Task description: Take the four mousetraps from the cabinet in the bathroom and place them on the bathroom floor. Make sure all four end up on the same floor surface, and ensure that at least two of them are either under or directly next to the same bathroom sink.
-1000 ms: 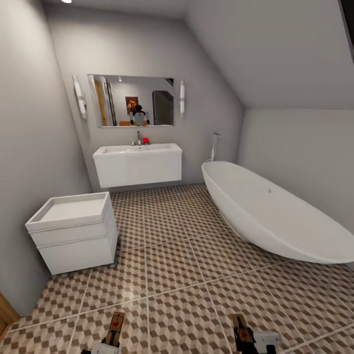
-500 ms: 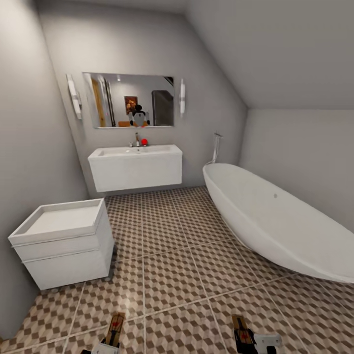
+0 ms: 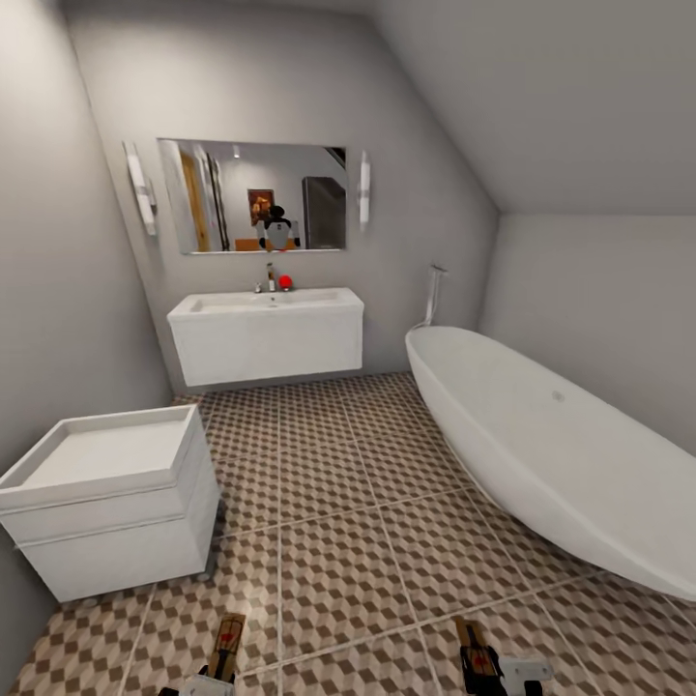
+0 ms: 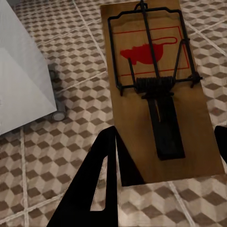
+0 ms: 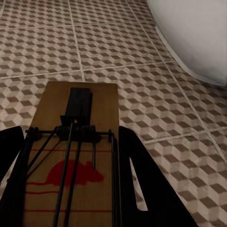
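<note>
Traps could slip and fall far from the white wall sink (image 3: 266,333). Each black gripper, left (image 4: 161,156) and right (image 5: 71,156), pinches one flat brown wooden mousetrap (image 4: 158,85) (image 5: 75,156) above the cube-patterned tile floor (image 3: 338,503).

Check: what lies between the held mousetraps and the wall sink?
Bare cube-patterned floor in the head view, from both mousetraps to the sink.

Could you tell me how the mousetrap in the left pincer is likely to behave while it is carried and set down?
The mousetrap is a flat wooden board, so probably stiff and light. Lying flat, it should neither roll nor tip on the tiled floor. Its raised wire bar looks sprung, so a knock might snap it.
</note>
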`<state>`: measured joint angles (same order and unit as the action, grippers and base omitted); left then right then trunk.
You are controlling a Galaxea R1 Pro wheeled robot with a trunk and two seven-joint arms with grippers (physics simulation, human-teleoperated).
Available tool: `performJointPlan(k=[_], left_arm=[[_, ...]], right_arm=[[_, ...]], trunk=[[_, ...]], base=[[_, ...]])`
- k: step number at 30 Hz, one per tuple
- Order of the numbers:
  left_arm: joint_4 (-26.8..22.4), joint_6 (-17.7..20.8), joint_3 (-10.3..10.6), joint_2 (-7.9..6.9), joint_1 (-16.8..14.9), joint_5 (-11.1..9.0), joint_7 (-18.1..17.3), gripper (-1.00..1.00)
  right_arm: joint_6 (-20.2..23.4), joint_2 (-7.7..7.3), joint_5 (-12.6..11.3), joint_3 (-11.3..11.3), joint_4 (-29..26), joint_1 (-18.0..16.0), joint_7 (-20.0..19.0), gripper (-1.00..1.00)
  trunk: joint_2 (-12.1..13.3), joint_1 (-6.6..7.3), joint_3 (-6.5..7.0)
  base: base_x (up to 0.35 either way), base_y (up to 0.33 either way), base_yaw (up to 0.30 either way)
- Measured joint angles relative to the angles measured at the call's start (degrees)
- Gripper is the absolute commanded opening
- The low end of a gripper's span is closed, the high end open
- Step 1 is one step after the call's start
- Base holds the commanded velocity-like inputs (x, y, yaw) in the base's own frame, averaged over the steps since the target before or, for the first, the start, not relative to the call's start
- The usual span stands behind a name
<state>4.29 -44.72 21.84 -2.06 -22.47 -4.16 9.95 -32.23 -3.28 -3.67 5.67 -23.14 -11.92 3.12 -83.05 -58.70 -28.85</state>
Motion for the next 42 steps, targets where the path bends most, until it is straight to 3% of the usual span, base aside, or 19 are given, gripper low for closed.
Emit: performJointPlan(k=[25, 42], left_arm=[[0.0, 0.0, 0.0, 0.0, 0.0, 0.0, 0.0, -1.0], [0.0, 0.0, 0.0, 0.08, 0.0, 0.0, 0.0, -1.0]], right_arm=[[0.0, 0.0, 0.0, 0.0, 0.0, 0.0, 0.0, -1.0], [0.0, 0.0, 0.0, 0.0, 0.0, 0.0, 0.0, -1.0]], trunk=[[0.0, 0.0, 0.0], [0.0, 0.0, 0.0]], base=[[0.331, -0.001, 0.022], [0.33, -0.087, 0.0]])
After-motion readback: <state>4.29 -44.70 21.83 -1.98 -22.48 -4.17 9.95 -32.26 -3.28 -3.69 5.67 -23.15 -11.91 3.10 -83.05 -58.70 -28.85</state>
